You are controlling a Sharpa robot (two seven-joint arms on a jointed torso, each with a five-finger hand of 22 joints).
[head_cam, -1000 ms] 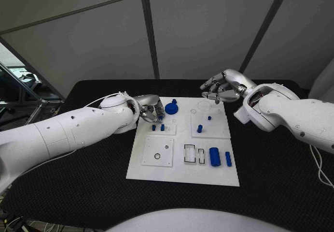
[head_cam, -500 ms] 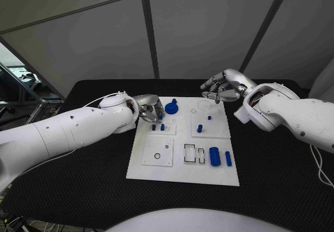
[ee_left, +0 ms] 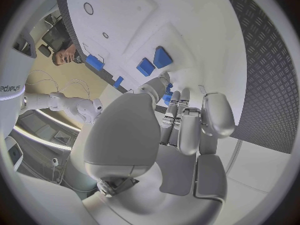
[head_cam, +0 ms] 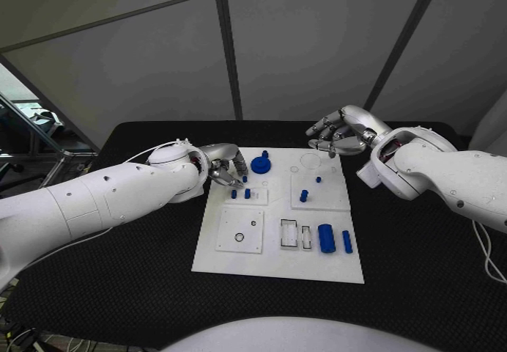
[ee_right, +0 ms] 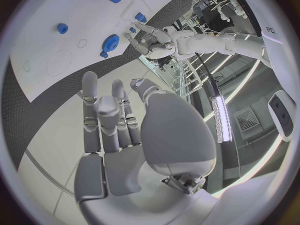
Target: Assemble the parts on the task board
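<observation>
Beside the task board (head_cam: 277, 260), the left hand (head_cam: 225, 170) is hovering at its near-left top corner, fingers curled in, whether gripping anything I cannot tell; two small blue pegs (head_cam: 239, 193) are sitting just below its fingertips, a blue gear (head_cam: 261, 163) just beyond. Right hand (head_cam: 340, 132) is hanging past the board's far edge, fingers loosely bent, gripping nothing.

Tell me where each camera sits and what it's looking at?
Head view: on the robot's head, looking down at the white rectangular task board; both white arms show.
Left wrist view: behind the left robot hand, facing the board.
Right wrist view: behind the right robot hand, facing the board.
Shared: head and right wrist views both show the round blue gear-like part.
</observation>
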